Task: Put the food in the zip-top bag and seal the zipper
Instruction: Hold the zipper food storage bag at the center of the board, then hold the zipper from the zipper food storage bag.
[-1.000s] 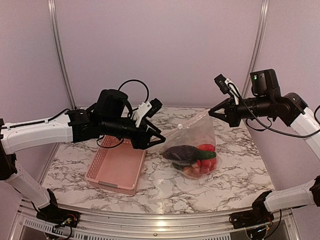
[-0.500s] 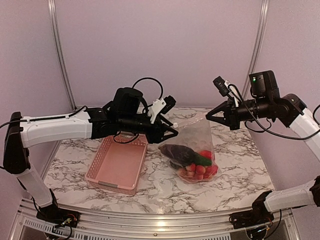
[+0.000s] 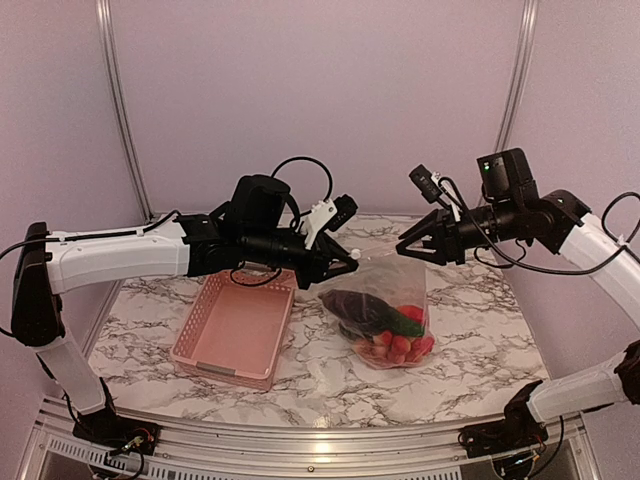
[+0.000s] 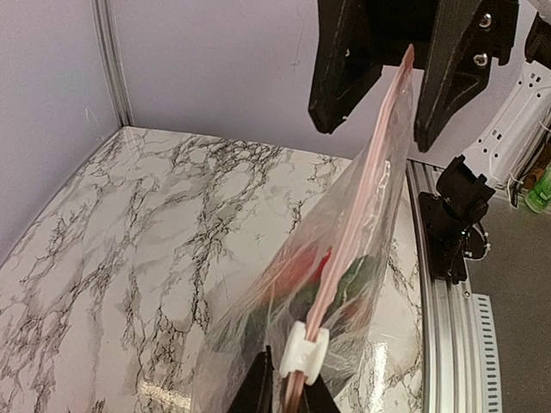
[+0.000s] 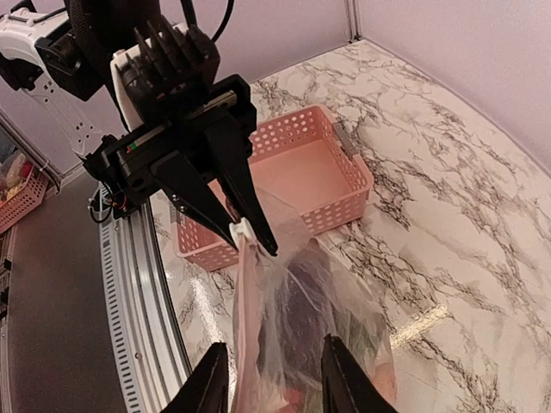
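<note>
The clear zip-top bag hangs between my grippers above the marble table. The food lies in its bottom: a dark eggplant, red pieces and some green. My left gripper is shut on the pink zipper just behind the white slider. My right gripper is partly open, its fingers a little apart on either side of the bag's other mouth end. In the right wrist view the bag hangs between my fingers, with the slider ahead.
The pink plastic basket stands on the table left of the bag, under my left arm; it also shows in the right wrist view. A metal rail runs along the near edge. Walls close the back and sides.
My left gripper moved right along the bag's mouth up to the slider. My right gripper opened from the bag's corner and moved left. The bag hangs more upright and narrower.
</note>
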You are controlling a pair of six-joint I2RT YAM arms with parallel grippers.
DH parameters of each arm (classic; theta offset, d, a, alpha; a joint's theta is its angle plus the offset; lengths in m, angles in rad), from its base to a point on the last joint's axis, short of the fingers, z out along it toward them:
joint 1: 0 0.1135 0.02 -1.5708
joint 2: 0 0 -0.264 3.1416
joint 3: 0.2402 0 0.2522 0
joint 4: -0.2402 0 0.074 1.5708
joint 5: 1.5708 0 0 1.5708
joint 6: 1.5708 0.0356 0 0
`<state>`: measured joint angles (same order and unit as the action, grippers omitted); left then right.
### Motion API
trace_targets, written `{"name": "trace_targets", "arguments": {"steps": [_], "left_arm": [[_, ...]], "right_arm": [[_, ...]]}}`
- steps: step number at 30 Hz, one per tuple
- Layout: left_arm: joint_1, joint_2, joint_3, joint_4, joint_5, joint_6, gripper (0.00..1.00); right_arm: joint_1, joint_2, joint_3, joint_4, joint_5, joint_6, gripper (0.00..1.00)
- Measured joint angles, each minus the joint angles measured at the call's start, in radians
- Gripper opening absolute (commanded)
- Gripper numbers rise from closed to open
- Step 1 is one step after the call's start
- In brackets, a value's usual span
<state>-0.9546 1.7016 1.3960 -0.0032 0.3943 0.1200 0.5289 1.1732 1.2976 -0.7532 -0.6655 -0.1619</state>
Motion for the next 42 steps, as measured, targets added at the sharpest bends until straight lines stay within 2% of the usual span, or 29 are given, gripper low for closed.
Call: {"name": "trace_targets", "arguments": {"steps": [2,4,6,7,9,32,42], "left_arm": [[0.000,0.000,0.000,-0.003,0.017,0.000,0.09],[0.000,0.000,0.000,-0.006,0.030,-0.001,0.09],[0.000,0.000,0.000,-0.007,0.038,-0.003,0.20],[0.000,0.000,0.000,-0.008,0.042,-0.006,0.26],[0.000,0.000,0.001,-0.010,0.046,-0.009,0.29],[0.011,0.006,0.062,-0.007,0.111,-0.053,0.10],[0.011,0.004,0.060,-0.008,0.106,-0.040,0.09]], "right_arm": [[0.002,0.034,0.000,0.013,-0.006,0.000,0.24],[0.006,0.061,0.000,0.020,-0.009,-0.004,0.10],[0.008,0.080,0.002,0.020,-0.013,-0.008,0.00],[0.010,0.085,0.002,0.020,-0.015,-0.012,0.00],[0.014,0.087,0.005,0.018,-0.017,-0.019,0.00],[0.047,0.081,0.028,-0.011,-0.016,-0.052,0.00],[0.051,0.069,0.027,-0.016,-0.006,-0.052,0.00]]}}
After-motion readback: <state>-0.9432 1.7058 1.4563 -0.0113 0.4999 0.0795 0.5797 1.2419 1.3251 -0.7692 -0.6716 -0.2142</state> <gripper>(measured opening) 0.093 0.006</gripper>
